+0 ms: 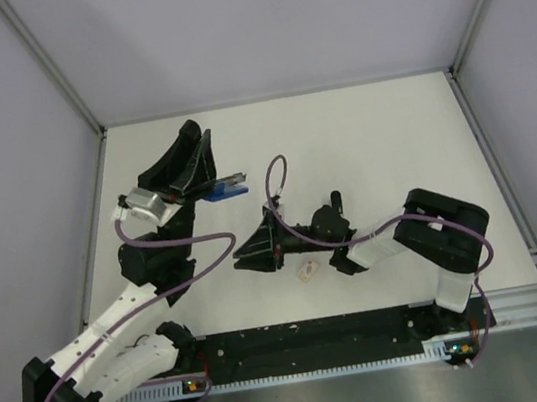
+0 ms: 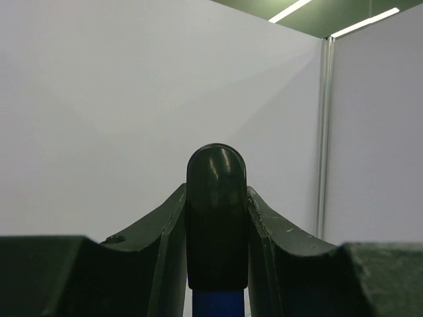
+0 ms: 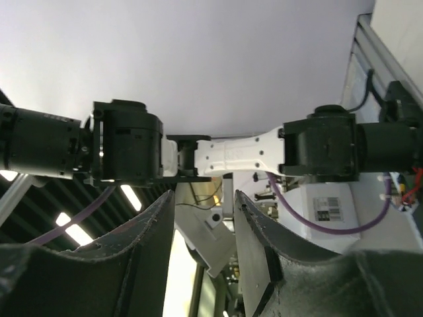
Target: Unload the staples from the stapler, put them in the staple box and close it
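My left gripper (image 1: pixel 195 157) is lifted off the table at the left and is shut on the stapler (image 1: pixel 225 189). The stapler's blue body and metal end stick out to the right of the fingers. In the left wrist view its rounded black top (image 2: pixel 217 218) is clamped between both fingers, with blue showing below it. My right gripper (image 1: pixel 239 255) points left in the middle of the table, below and right of the stapler and apart from it. In the right wrist view (image 3: pixel 205 218) its jaws are apart with nothing between them. A small pale piece (image 1: pixel 307 273), possibly staples, lies on the table under the right arm.
The white table (image 1: pixel 371 145) is closed in by grey walls and aluminium posts (image 1: pixel 470 24) on three sides. A black rail (image 1: pixel 309 336) with the arm bases runs along the near edge. Purple cables (image 1: pixel 205 246) loop off both arms.
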Tool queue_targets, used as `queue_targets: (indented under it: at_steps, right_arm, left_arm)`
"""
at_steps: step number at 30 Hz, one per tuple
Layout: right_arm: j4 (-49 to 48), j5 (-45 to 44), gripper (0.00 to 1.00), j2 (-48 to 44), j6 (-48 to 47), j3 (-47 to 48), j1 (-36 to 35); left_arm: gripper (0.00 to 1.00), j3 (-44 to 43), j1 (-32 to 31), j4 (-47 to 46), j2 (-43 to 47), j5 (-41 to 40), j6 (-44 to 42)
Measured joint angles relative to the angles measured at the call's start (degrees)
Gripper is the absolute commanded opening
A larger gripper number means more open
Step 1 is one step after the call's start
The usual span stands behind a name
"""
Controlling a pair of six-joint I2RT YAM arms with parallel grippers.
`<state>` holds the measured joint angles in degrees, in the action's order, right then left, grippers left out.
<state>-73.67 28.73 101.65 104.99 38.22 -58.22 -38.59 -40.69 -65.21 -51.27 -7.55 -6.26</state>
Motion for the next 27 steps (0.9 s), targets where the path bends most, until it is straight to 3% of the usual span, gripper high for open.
queue_targets:
  at_steps: [7,11,15,21,24,27]
  right_arm:
    - [9.86,0.68,0.43,-6.73,-6.82,-5.66,3.48]
    - [26.01,0.17,0.45,-17.94,-17.00,-5.22,6.34]
    - [50.49,-5.92,0.48,-29.24,-33.29,2.10,7.41]
    - [71.21,-14.36,0.48,-35.80,-51.82,12.15,8.70]
    - [76.30,-16.35,0.35,-34.07,-57.75,13.68,9.07]
    - [79.01,-17.99,0.16,-30.56,-61.68,13.68,9.14]
  left_arm:
    - [0.00,0.00,-0.24,6.45,1.20,-2.40,-0.20]
    - [0.00,0.00,-0.28,11.82,2.64,-3.82,-0.28]
    - [0.00,0.00,-0.31,19.15,4.37,-4.79,0.83]
    - [0.00,0.00,-0.35,32.37,7.39,-6.08,4.37]
    - [0.00,0.02,-0.35,39.65,9.16,-6.75,6.69]
    - [0.00,0.83,-0.35,43.30,11.08,-6.88,8.74]
